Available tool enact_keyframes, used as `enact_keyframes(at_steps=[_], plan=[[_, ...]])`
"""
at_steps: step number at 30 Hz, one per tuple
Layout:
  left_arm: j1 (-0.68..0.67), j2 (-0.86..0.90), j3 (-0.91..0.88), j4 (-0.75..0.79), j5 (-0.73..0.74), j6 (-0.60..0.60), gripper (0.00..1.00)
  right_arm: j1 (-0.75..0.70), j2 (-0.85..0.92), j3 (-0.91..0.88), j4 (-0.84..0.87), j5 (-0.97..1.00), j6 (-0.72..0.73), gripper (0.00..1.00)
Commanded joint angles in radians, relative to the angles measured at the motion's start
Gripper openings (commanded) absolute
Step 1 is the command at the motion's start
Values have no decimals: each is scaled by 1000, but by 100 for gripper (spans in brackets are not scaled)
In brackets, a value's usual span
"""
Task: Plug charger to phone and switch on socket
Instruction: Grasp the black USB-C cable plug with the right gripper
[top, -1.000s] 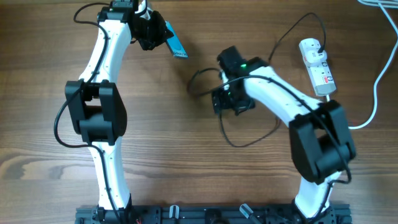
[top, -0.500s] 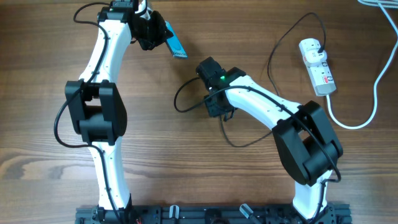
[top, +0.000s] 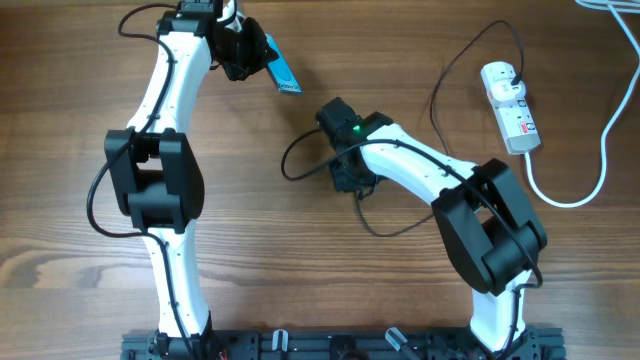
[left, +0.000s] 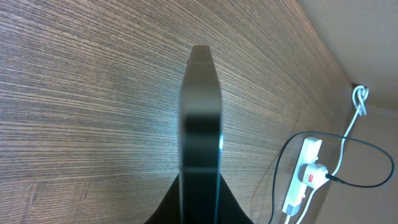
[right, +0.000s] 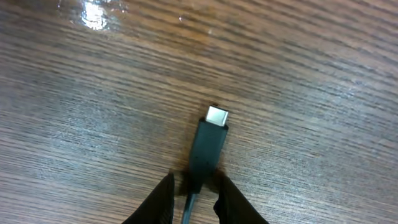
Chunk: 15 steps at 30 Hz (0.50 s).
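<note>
My left gripper (top: 260, 57) is shut on the phone (top: 284, 74) and holds it up at the table's far left, cyan screen showing. In the left wrist view the phone (left: 200, 124) stands edge-on between the left gripper (left: 200, 190). The charger (top: 292, 155) loops as a thin black cable across the middle. Its connector (right: 208, 146) lies on the wood with its metal tip pointing away, and my right gripper (right: 194, 183) is closed in on its rear end. The socket (top: 510, 108) lies at the far right with the charger's white plug (top: 500, 75) in it.
A thick white cord (top: 590, 190) curves from the socket toward the right edge of the table (top: 80, 250). The socket (left: 301, 180) and black cable also show at the left wrist view's lower right. A light wall (left: 373, 37) borders the table there.
My right arm has swung left toward the table's middle, and the cable loop moved with it. Its fingers have narrowed around the connector. The left arm and phone have stayed still.
</note>
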Motion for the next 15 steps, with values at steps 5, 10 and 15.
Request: enact_keyframes(at_steps=[5, 10, 15], plan=[[3, -41, 3, 3, 2, 23, 4, 2, 24, -30, 44, 6, 20, 18], [3, -41, 3, 7, 2, 23, 4, 2, 24, -30, 38, 5, 23, 10], [3, -41, 3, 7, 2, 23, 4, 2, 24, -30, 6, -16, 50, 24]])
